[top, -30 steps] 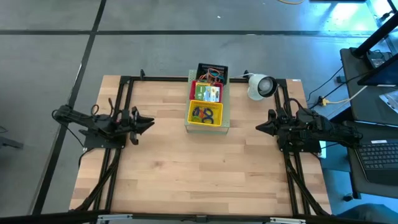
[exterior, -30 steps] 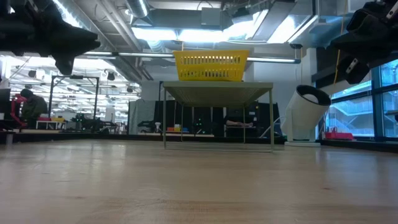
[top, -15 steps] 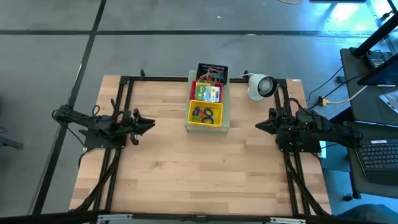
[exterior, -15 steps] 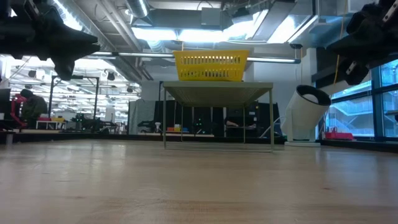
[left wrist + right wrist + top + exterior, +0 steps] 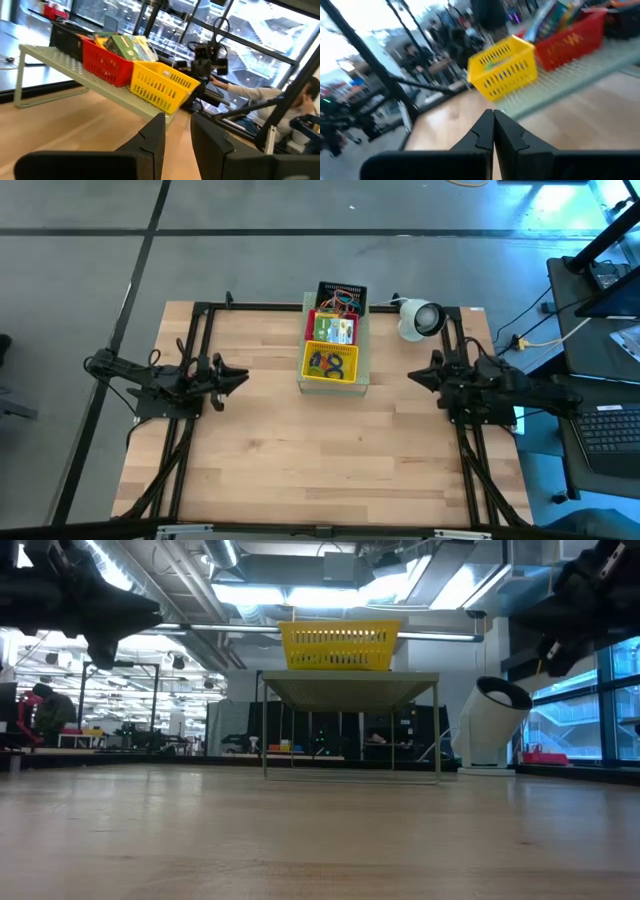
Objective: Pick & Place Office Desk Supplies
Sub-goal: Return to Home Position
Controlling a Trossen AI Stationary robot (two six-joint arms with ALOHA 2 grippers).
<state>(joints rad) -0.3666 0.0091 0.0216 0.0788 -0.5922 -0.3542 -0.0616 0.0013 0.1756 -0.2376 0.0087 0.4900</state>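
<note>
The office desk supplies sit in three baskets on a pale green perforated stand [image 5: 363,376] at the table's far middle. A yellow basket [image 5: 331,363] holds coloured rubber-band loops. A red basket [image 5: 334,330] holds yellow-and-green card boxes [image 5: 129,46]. A black basket [image 5: 341,293] holds more loops. My left gripper [image 5: 243,376] hovers level at the table's left, open with nothing between its fingers [image 5: 177,134], pointing toward the stand. My right gripper [image 5: 412,377] hovers level at the table's right, shut and empty [image 5: 493,131], facing the yellow basket [image 5: 504,74].
A white round device [image 5: 420,318] stands at the far right corner, beside my right arm. The black frame rails [image 5: 190,440] run along both sides of the wooden table [image 5: 320,460]. A person [image 5: 295,107] sits beyond the table's right side.
My right gripper has swung a little toward the table's far edge and stays shut. The baskets and my left gripper have kept their places.
</note>
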